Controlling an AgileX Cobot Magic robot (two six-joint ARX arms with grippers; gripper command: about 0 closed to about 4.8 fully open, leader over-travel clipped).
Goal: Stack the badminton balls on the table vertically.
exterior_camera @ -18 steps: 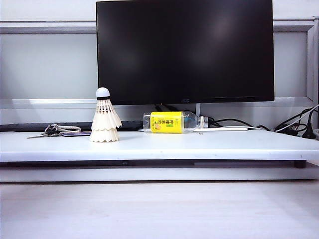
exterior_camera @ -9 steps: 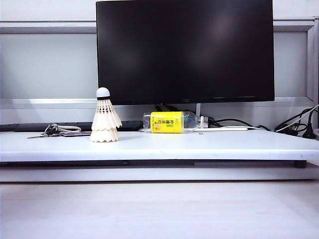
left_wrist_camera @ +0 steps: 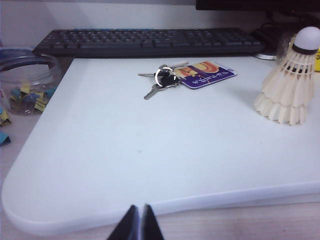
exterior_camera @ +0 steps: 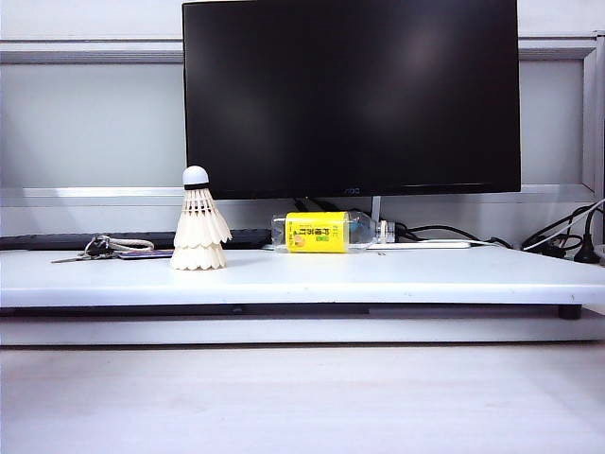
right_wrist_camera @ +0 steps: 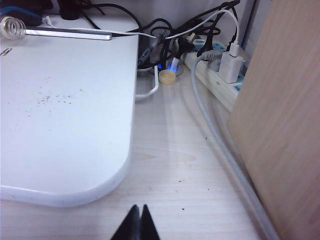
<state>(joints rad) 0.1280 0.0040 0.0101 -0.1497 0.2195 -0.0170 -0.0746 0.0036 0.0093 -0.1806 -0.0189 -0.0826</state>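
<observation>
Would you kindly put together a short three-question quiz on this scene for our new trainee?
1. True or false: the badminton balls stand stacked, cork tip up, on the table.
2. The bottle is: A upright, B lying on its side.
3. What state are the left gripper and right gripper in, both near the table's front edge?

Key: 1 true; 2 B; 3 both shut, holding nothing.

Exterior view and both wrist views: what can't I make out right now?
- Both arms: outside the exterior view.
- Left gripper, right gripper: only shut tips show, cut off by the frame edge.
- Badminton balls: lower one's cork hidden inside the upper cone.
- Bottle label: too small to read.
</observation>
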